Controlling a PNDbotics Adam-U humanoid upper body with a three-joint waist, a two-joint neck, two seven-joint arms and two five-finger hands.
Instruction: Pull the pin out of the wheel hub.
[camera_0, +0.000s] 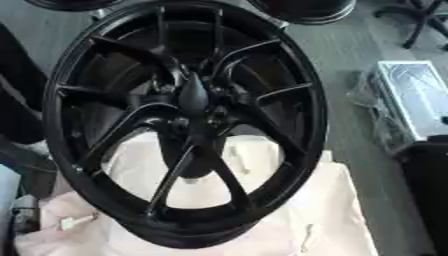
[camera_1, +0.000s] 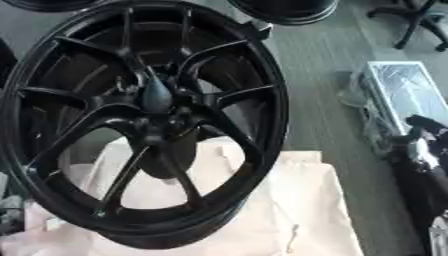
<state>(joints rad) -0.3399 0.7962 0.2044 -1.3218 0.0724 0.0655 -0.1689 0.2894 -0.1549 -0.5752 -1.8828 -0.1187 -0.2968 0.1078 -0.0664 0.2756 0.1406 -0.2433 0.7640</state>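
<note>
A large black wheel rim (camera_0: 289, 65) with thin spokes stands tilted on a white cloth and fills most of both views. At the hub (camera_0: 194, 117) a dark, drop-shaped pin (camera_0: 193, 94) sticks out toward me, its narrow end pointing up. No hand touches the pin or the wheel. In the right eye view a black and silver part at the right edge, apparently my right hand (camera_1: 422, 146), hangs well to the right of the rim. My left hand does not show.
The white cloth (camera_0: 341, 210) covers the stand under the wheel. More dark rims (camera_0: 302, 11) lie at the back. A plastic-wrapped box (camera_0: 416, 95) sits on the grey floor at the right. A dark shape (camera_0: 16, 105) fills the left edge.
</note>
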